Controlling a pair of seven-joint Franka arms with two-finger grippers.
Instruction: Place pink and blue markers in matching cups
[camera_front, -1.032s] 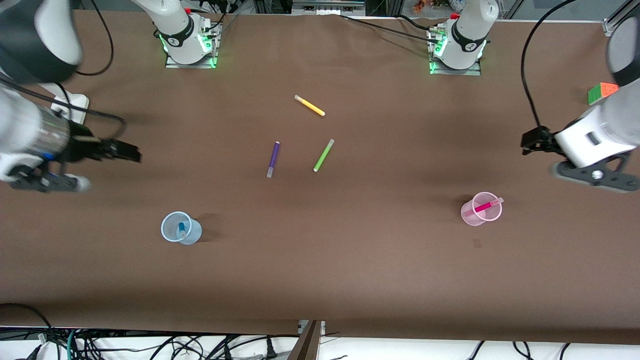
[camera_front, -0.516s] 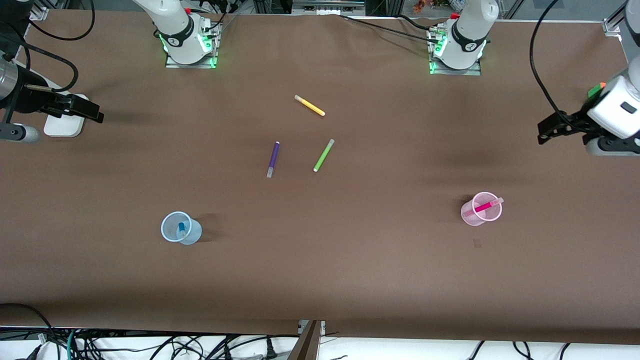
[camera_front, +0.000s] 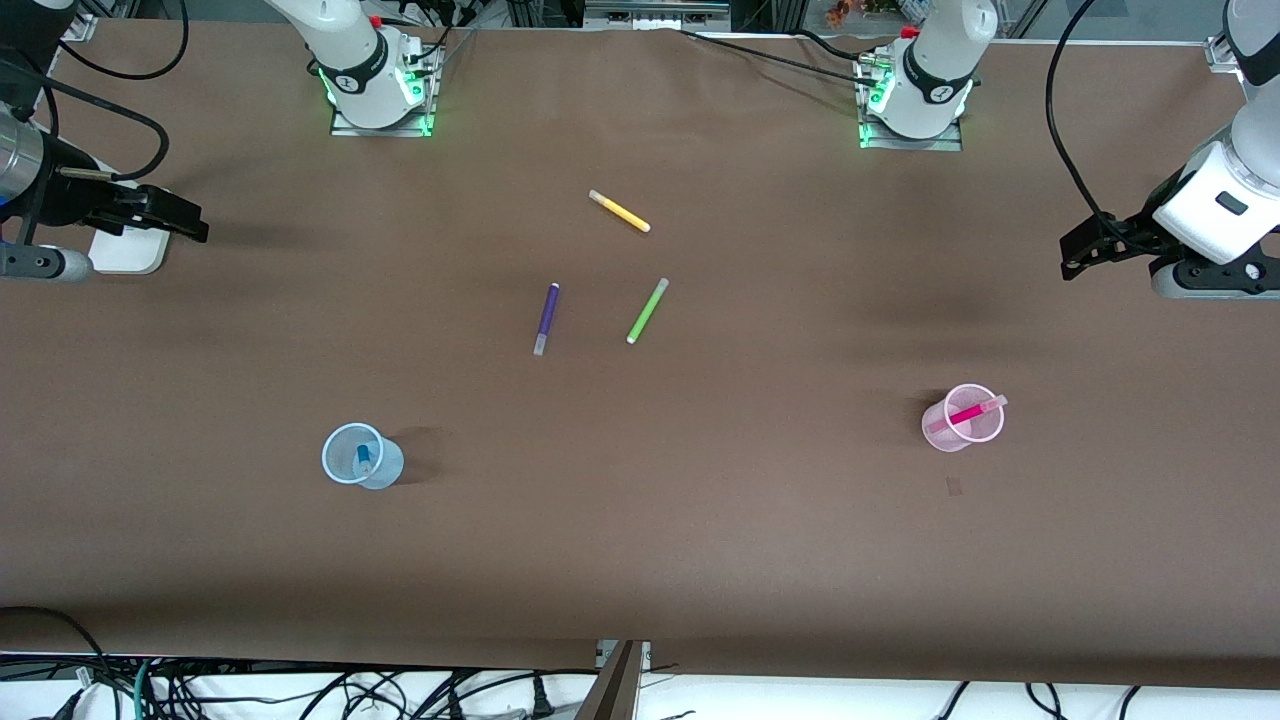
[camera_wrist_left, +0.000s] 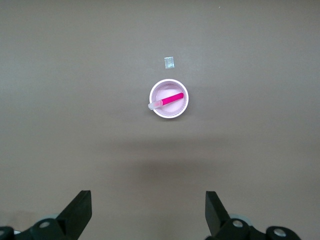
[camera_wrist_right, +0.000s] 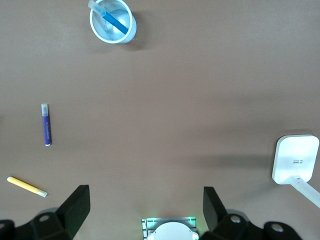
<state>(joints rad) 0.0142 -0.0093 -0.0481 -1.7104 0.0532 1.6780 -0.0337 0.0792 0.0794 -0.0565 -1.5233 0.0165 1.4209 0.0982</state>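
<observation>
Brown table (camera_front: 640, 560), near to far: blue cup (camera_front: 362, 456) at 8 o'clock holds the blue marker (camera_front: 363, 460); pink cup (camera_front: 962, 417) at 4 o'clock holds the pink marker (camera_front: 968, 412), leaning on its rim. Job looks done. Purple (camera_front: 545, 318), green (camera_front: 647, 311) and yellow (camera_front: 619, 211) pens lie loose mid-table, not wanted. Left gripper (camera_wrist_left: 148, 218) at 3 o'clock and right gripper (camera_wrist_right: 145, 215) at 9 o'clock hang parked over the table ends, jaws spread, empty.
</observation>
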